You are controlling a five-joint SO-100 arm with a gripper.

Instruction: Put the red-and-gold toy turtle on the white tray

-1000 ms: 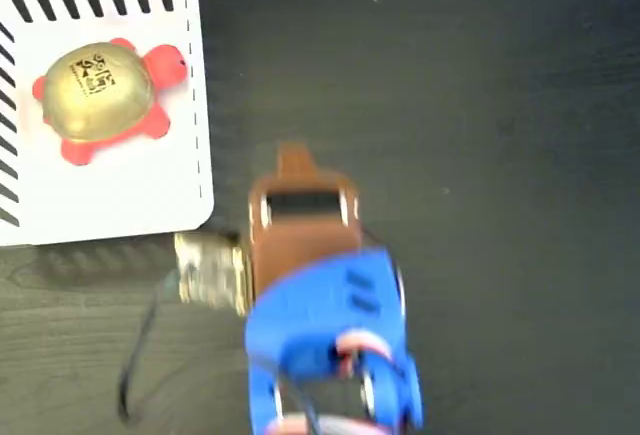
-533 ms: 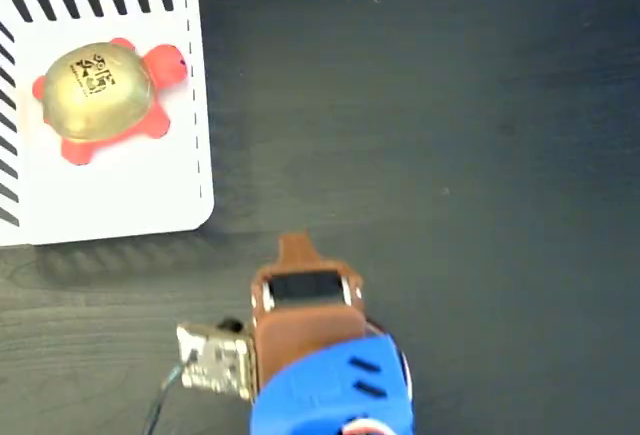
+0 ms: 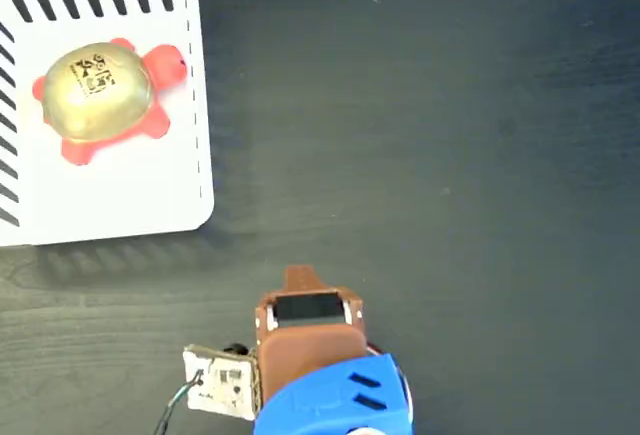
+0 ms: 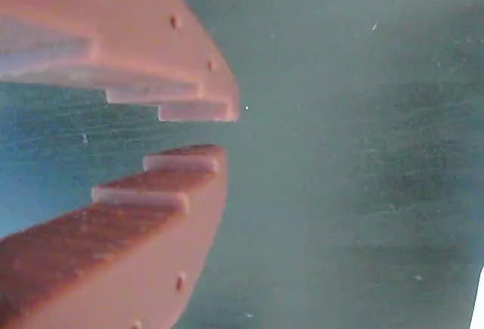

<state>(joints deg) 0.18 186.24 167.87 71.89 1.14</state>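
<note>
Red-and-gold toy turtle (image 3: 97, 98), shiny gold domed shell with red head and feet, lies wholly on the flat white rectangular tray (image 3: 120, 195), toward its upper left in the fixed view. Placement judged complete. Brown two-finger gripper (image 4: 219, 128) hangs well apart over the dark table (image 3: 450, 135), jaws nearly shut with a narrow gap, holding nothing. Turtle looks light, soft, the shell slippery; grip across the dome's sides.

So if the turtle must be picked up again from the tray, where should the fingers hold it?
Probably across the gold domed shell of the red-and-gold toy turtle, coming from above, one finger at each long side between the red feet. It lies flat on the white tray, and the feet look too thin to pinch.
</note>
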